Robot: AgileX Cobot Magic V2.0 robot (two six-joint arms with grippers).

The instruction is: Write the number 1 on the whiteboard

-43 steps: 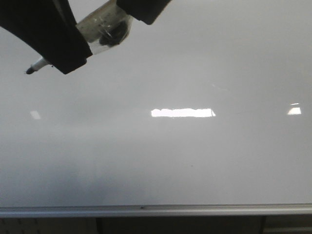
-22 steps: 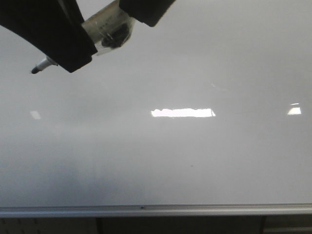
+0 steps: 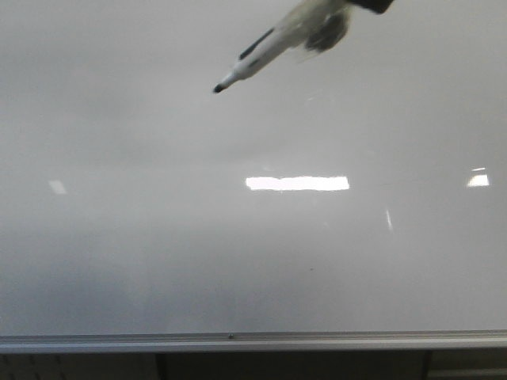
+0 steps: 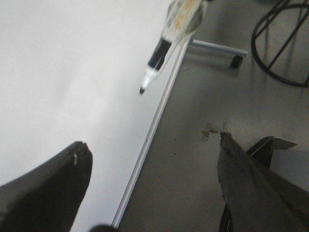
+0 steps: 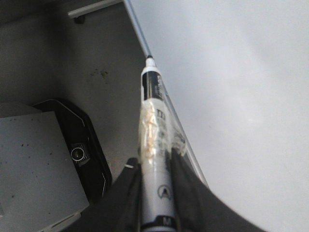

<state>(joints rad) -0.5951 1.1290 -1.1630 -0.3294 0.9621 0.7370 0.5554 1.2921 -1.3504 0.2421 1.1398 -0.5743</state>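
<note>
The whiteboard (image 3: pixel 158 237) fills the front view, with its silver edge strip (image 3: pixel 238 342) along the near side. I see no black stroke of the number 1 on it, only bright reflections. My right gripper (image 5: pixel 154 162) is shut on a white marker (image 5: pixel 153 121) wrapped in clear tape. The marker (image 3: pixel 273 43) points its black tip (image 3: pixel 216 89) down-left over the far middle of the board. I cannot tell whether the tip touches. My left gripper (image 4: pixel 153 145) is open and empty over the board's edge (image 4: pixel 154 123). The marker (image 4: pixel 166 41) hangs beyond it.
Grey floor lies beside the board edge (image 5: pixel 140 34). On it stand a black device (image 5: pixel 82 140) and a grey box (image 5: pixel 34 169). A metal leg with a caster (image 4: pixel 217 48) and a black wire frame (image 4: pixel 285 48) stand off the board.
The marker has swung right across the top of the front view. The large dark fingers around it at the top left are gone from that view.
</note>
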